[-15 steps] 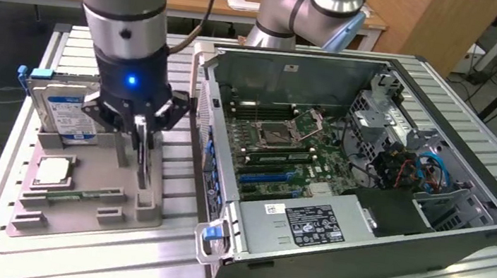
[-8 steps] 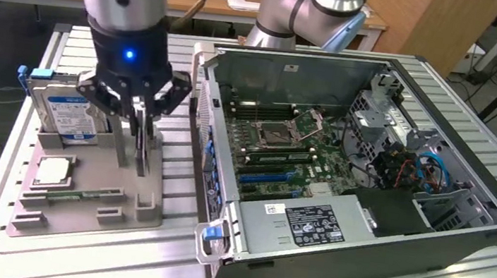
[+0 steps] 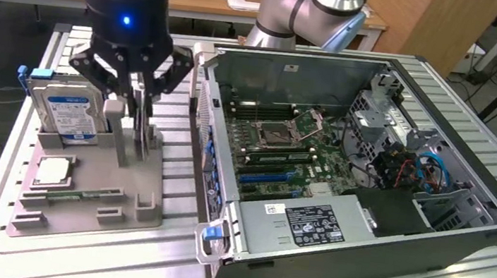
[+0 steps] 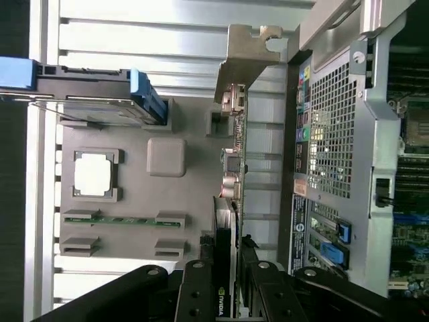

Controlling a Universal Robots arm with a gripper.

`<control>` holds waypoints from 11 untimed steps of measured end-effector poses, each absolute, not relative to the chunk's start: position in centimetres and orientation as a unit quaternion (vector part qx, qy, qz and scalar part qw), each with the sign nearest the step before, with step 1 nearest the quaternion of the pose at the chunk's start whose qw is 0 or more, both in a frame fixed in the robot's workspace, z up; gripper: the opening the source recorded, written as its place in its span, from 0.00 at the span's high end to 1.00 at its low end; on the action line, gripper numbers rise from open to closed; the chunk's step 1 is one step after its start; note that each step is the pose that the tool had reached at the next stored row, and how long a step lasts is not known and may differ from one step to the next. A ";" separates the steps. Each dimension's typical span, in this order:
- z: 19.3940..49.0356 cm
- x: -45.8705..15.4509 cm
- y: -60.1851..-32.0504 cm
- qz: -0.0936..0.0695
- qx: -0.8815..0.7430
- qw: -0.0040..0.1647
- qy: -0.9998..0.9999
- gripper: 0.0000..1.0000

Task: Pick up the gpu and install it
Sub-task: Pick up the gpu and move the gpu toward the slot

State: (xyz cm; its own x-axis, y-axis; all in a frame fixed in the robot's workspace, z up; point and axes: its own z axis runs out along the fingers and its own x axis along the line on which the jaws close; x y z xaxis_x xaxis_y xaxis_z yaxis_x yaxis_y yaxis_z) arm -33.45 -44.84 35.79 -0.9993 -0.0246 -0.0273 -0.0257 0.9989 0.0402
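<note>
The gpu (image 3: 145,144) is a thin dark card held on edge above the grey holder tray (image 3: 118,198). In the wrist view the gpu (image 4: 231,174) runs edge-on, with its silvery bracket at the far end beside the case corner. My gripper (image 3: 134,146) points straight down over it. In the wrist view my gripper (image 4: 226,268) is shut on the gpu, with one black finger (image 4: 198,295) pressed against each face of the card near the green logo. The card's lower edge is clear of the holder.
In the holder tray (image 4: 167,201) are a hard drive (image 3: 67,113) with a blue label, a processor (image 3: 52,170) and a green memory stick (image 3: 80,196). The open computer case (image 3: 465,229) lies at the exterior view's right, motherboard (image 3: 275,149) exposed. Its rear panel (image 4: 328,134) is close beside the card.
</note>
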 end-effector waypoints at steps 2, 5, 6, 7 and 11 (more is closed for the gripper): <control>36.7 -33.4 -44.9 0.020 -0.013 0.013 1.000 0.74; 38.0 -33.4 -44.9 0.020 -0.013 0.013 1.000 0.74; 38.5 -33.4 -44.9 0.020 -0.013 0.013 1.000 0.74; 39.0 -33.4 -44.9 0.020 -0.013 0.013 1.000 0.74; 40.8 -33.4 -44.9 0.020 -0.013 0.013 1.000 0.74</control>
State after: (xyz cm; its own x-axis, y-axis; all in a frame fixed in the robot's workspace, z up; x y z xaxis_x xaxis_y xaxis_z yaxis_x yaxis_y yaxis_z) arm -33.45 -44.87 40.76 -0.9993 -0.0245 -0.0271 -0.0256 0.9989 0.0402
